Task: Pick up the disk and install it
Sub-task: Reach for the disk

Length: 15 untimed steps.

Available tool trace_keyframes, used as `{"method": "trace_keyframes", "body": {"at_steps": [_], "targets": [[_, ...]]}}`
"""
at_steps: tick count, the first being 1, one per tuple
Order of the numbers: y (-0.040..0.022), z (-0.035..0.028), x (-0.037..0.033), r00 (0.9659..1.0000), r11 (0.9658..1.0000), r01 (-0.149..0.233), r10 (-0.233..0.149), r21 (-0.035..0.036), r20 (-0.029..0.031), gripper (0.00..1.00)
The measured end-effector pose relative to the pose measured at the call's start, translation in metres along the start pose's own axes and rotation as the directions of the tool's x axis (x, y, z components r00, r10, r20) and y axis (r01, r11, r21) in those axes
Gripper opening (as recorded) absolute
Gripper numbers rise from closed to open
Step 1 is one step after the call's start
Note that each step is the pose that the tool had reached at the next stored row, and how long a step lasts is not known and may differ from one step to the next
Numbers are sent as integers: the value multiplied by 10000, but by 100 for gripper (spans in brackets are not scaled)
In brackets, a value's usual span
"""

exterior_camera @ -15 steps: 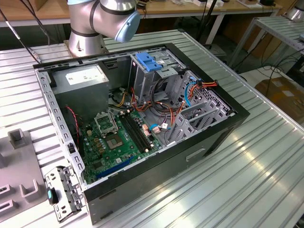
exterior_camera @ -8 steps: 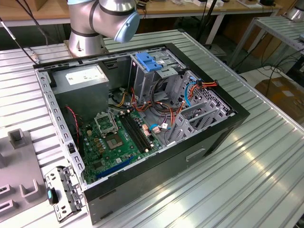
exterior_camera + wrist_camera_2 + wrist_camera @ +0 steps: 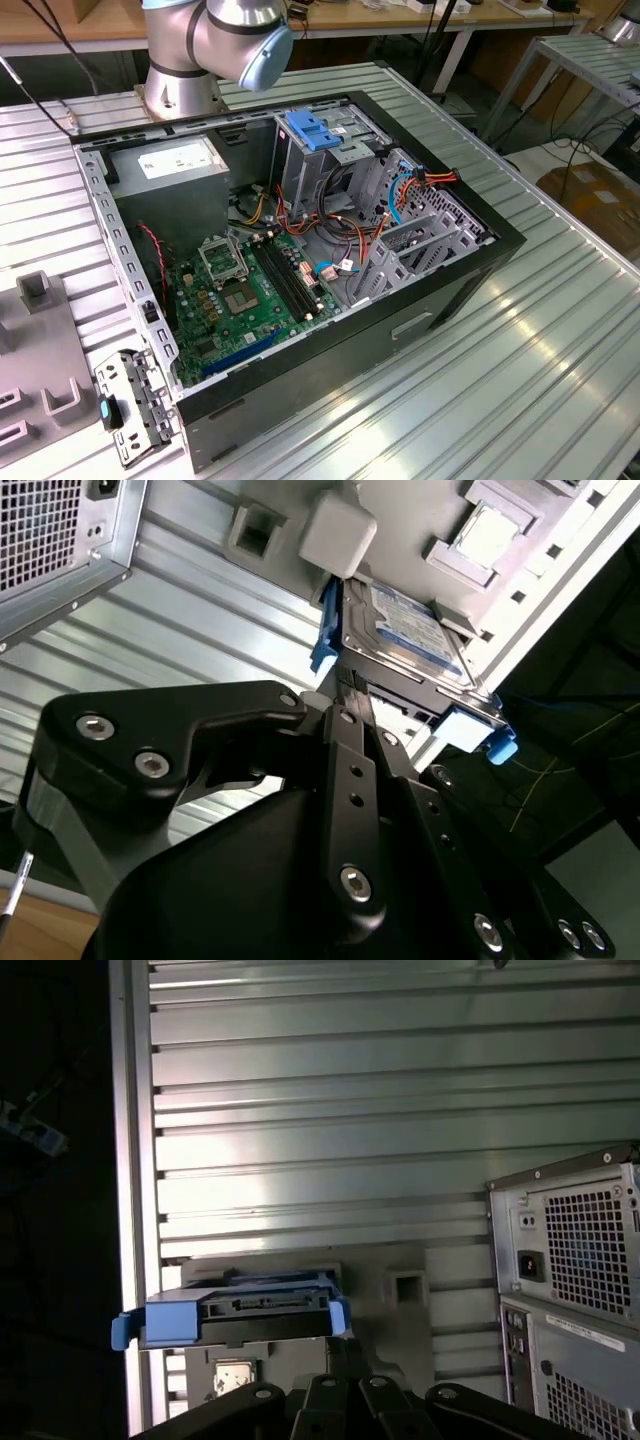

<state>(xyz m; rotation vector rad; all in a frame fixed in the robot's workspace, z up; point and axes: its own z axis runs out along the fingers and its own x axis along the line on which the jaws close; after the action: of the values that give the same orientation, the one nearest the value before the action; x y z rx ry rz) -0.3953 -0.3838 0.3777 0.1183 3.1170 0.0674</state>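
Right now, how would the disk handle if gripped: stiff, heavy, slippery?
Likely rigid: the disk is a flat metal-cased slab. Probably heavy for its size. Smooth metal faces may slip; the blue side rails look grippier, though perhaps flexible.

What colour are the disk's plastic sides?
Blue rails on the disk; best in first wrist view.

Open case (image 3: 400,330) lying on the ribbed table (image 3: 520,380), green motherboard (image 3: 240,300) exposed. Blue latch (image 3: 312,130) tops the cage (image 3: 300,175), grey power supply (image 3: 175,165) nearby.
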Motion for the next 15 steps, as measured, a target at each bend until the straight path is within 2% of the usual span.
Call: {"method": "trace_keyframes", "body": {"at_steps": [1,3,7,15], "targets": [[12,2,55,10000,10000,0,0,0,1,11],[25,4,120,10000,10000,-1,1,-1,-16,11],[25,1,248,9999,10000,-5,5,-7,-103,11],[7,-1,492,9999,10000,-7,7,-4,-146,11]]}}
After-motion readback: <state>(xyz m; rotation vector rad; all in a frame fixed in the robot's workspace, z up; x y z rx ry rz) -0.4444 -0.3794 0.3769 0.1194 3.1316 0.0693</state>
